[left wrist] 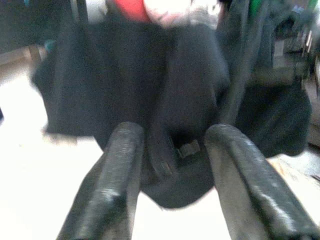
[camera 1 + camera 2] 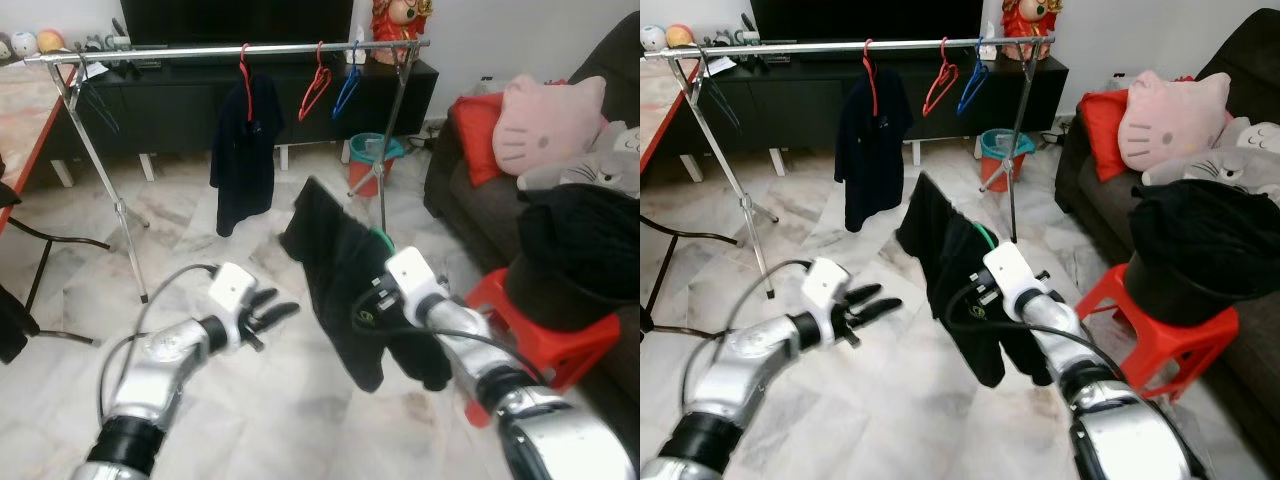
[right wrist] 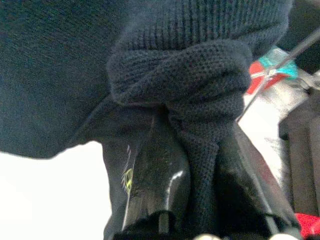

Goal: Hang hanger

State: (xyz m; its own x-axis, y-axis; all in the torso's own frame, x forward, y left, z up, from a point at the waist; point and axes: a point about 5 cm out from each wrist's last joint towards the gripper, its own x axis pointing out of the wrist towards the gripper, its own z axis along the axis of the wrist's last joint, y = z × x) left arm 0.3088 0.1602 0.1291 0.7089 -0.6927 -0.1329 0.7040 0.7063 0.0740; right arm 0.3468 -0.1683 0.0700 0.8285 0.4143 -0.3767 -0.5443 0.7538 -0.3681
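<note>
Two grippers up front: right gripper [image 2: 375, 290] is clamped tight on a dark garment [image 2: 340, 270] w/ a green hanger [image 2: 381, 238] peeking out at its top, dead center of the head view, while the left gripper [image 2: 272, 312] sits at 9 o'clock of it, jaws apart and holding nothing. Looks like the carry step, rail [image 2: 230, 50] is well off at 12 o'clock w/ a dark shirt [image 2: 245, 150] plus red [image 2: 315, 85] and blue hangers [image 2: 347, 88] on it. Next prob means lowering the garment, then taking hold of it with the left gripper too.

You are looking into a home living room. Beyond the right gripper [image 2: 372, 285] a metal clothes rail [image 2: 230, 50] is standing on a marble tile floor [image 2: 250, 400], with a low black TV cabinet [image 2: 180, 100] running along the wall behind it. Off to the gripper's right, a dark sofa [image 2: 450, 180] is carrying a pink cat cushion [image 2: 545, 120].
</note>
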